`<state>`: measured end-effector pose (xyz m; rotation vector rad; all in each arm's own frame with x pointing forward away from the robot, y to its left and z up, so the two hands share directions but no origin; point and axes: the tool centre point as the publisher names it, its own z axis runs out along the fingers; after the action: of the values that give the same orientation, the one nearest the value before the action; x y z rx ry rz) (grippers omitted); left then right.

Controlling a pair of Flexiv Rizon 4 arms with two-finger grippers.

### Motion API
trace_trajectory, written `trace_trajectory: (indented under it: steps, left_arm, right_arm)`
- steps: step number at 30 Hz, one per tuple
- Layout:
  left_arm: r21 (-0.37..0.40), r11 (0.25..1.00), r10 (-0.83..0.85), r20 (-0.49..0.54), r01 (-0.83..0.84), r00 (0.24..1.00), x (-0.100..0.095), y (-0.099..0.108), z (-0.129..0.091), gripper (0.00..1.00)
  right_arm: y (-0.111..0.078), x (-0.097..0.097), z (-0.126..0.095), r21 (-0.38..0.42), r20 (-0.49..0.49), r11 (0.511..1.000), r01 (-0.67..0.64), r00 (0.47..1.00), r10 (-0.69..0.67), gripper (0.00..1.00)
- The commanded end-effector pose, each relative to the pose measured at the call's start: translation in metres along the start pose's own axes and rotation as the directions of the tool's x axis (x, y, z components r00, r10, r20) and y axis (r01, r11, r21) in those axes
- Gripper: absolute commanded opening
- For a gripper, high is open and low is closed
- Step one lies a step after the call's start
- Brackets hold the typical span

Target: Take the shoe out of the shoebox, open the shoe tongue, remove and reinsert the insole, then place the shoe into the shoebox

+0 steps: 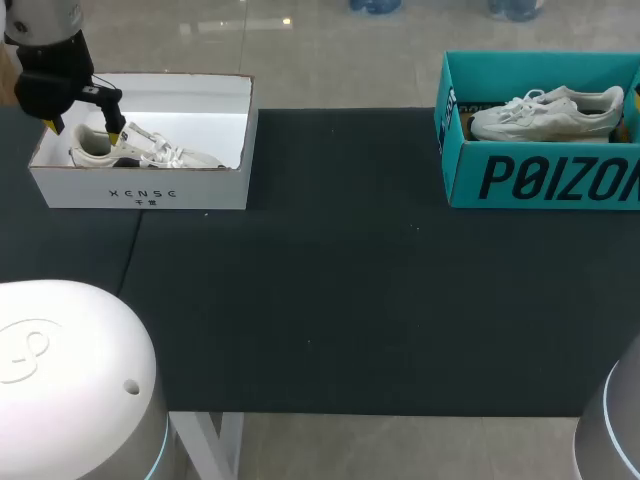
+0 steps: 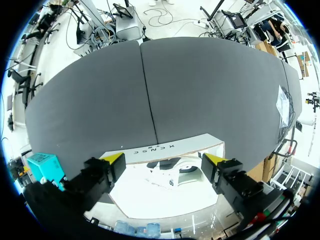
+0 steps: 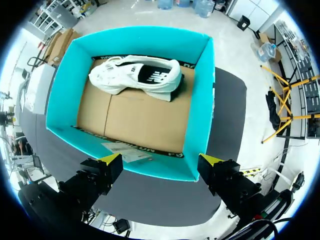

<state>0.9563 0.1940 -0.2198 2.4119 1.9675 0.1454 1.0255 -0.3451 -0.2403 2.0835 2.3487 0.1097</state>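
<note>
A white shoebox (image 1: 140, 188) stands at the table's far left with a white shoe (image 1: 150, 150) lying inside. My left gripper (image 1: 82, 130) hangs open over the shoe's heel end, one yellow tip to each side. In the left wrist view the left gripper (image 2: 163, 160) is wide open, and part of the shoe (image 2: 172, 172) shows below it inside the box (image 2: 165, 148). A teal shoebox (image 1: 540, 180) at the far right holds another white shoe (image 1: 550, 113). My right gripper (image 3: 160, 160) hovers open above the teal box's (image 3: 200, 100) near wall, well apart from that shoe (image 3: 137, 75).
A dark mat (image 1: 340, 280) covers the table between the two boxes. My arms' white bases (image 1: 70, 380) rise at the near corners. A paper label (image 3: 125, 150) is against the inside of the teal box's near wall.
</note>
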Motion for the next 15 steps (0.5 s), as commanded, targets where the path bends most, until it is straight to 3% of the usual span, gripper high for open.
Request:
trace_trajectory:
  steps: [1,11,15]
  left_arm:
    - [-0.002,1.000,0.001,-0.001,-0.001,1.000,0.000,-0.001,0.000,1.00]
    - [-0.002,1.000,0.001,-0.001,-0.001,1.000,0.000,-0.001,0.000,1.00]
    - [-0.002,1.000,0.001,-0.001,-0.001,1.000,0.000,-0.001,0.000,1.00]
  right_arm:
    - [0.038,-0.010,-0.001,0.055,-0.012,0.998,-0.027,1.000,0.028,1.00]
    - [0.070,0.002,0.003,0.072,0.006,0.997,-0.025,1.000,0.025,1.00]
    - [0.075,0.005,0.008,0.064,-0.044,0.998,-0.005,0.999,0.008,1.00]
